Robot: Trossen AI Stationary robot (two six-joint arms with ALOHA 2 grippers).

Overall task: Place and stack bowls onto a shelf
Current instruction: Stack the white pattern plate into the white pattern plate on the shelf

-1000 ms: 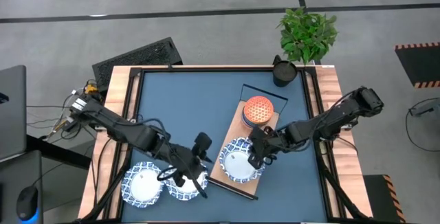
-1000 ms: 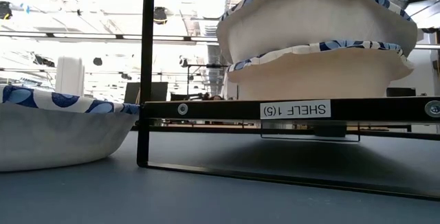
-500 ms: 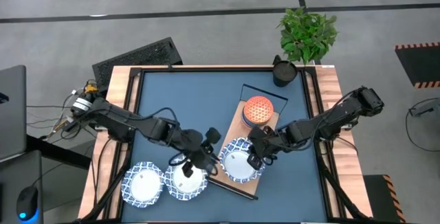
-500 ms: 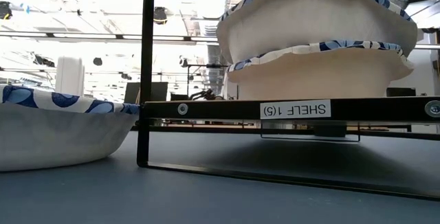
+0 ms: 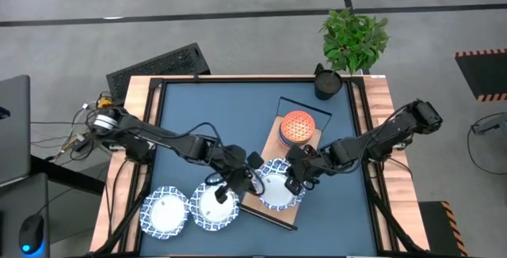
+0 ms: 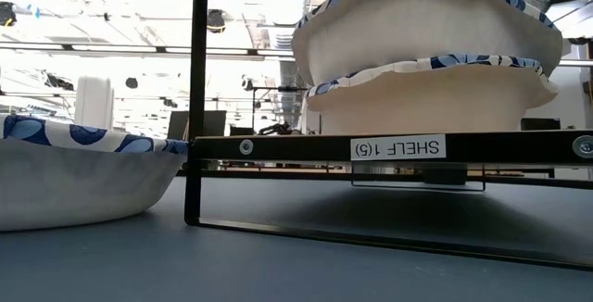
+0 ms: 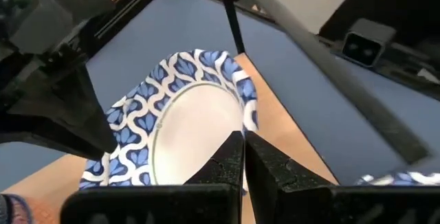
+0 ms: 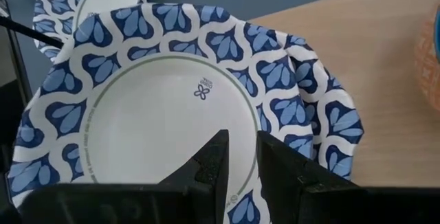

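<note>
Off past the table's far right corner, a leafy green plant [image 5: 355, 39] stands on the grey floor. Just inside that corner sits a dark pot [image 5: 326, 83], right beside the plant. A black block [image 5: 158, 67] lies tilted on the floor beyond the table's far left corner. Cables [image 5: 85, 123] tangle off the left side, near a laptop [image 5: 13, 127]. A mouse [image 5: 32, 234] rests lower left.

Looking like a robotics lab or test workspace, not anyone's home. The table [image 5: 238, 115] is sitting on a bare grey floor [image 5: 238, 36] with black tape lines running across it, cables [image 5: 79, 127] are trailing off its left edge beside a laptop [image 5: 12, 127], and open ceiling ductwork [image 6: 111, 24] is showing behind.
</note>
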